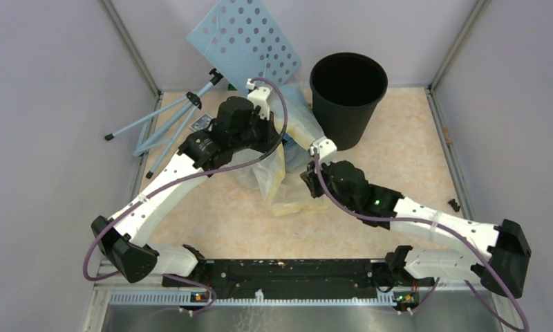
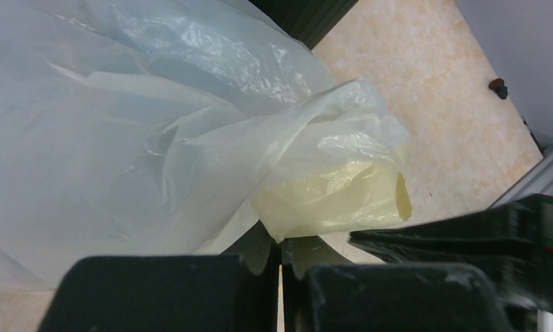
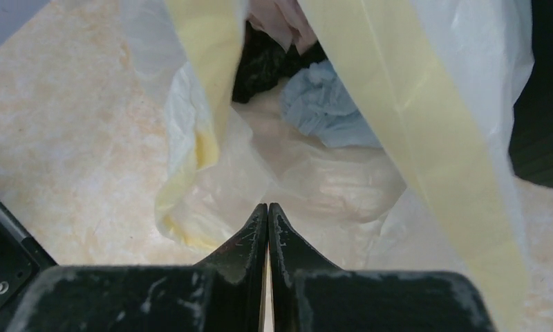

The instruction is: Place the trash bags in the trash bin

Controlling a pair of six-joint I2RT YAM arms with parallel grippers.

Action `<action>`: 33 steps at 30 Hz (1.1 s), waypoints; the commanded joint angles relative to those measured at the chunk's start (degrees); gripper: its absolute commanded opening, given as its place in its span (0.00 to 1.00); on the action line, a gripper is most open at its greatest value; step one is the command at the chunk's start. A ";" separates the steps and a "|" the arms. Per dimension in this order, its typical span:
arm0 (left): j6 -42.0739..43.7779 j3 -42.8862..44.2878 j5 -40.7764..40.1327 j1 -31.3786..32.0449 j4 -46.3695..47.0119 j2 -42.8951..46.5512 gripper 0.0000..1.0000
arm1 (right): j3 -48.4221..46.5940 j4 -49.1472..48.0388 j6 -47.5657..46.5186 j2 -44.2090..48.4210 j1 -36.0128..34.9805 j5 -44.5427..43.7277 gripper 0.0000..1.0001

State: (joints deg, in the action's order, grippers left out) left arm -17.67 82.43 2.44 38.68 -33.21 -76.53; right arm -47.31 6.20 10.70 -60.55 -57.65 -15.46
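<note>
We see the round black plastic trash bin [image 1: 350, 117] upright, mouth open, at 1 o'clock on the beige marbled table [image 1: 405, 166], near the far edge. Its 3 o'clock side has bare tabletop out to the table's right edge; its 9 o'clock side is crowded w/ film. The clear yellowish-tinted plastic sack [image 1: 287, 190] hangs and slumps at table ctr, btw both wrists. The left gripper [image 2: 280, 243] is clamped tight, w/ sack film running down into its tips. The right gripper [image 3: 268, 207] has its fingers pressed together, right up against the sack; we can't tell if any film is pinched. The thin light-blue film trash bag [image 3: 325, 104] shows crumpled at 11 o'clock from those tips, amid the sack's folds. Whether it's inside or behind the sack we can't tell, but it's outside the bin. At 10–11 o'clock a pale-blue perforated panel [image 1: 249, 41] and a blue-legged tripod [image 1: 164, 121] take up the far-left corner. A small black bit [image 1: 455, 204] lies by the right edge, 3 o'clock.
</note>
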 commanded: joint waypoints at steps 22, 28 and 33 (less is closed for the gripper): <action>4.19 -9.66 6.18 -2.33 0.72 5.80 0.00 | -7.81 -18.08 54.99 -34.89 8.45 -18.06 0.78; 2.70 -12.44 4.84 -2.66 3.22 5.51 0.00 | -10.17 -19.30 58.31 -39.65 9.22 -22.93 0.83; 2.05 -12.52 3.01 -2.99 3.65 5.56 0.00 | -14.13 -16.32 56.13 -42.89 12.56 -20.24 0.66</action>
State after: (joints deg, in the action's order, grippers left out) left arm -14.48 69.80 6.92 36.27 -33.10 -72.25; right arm -57.56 -10.31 67.02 -102.28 -47.86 -34.96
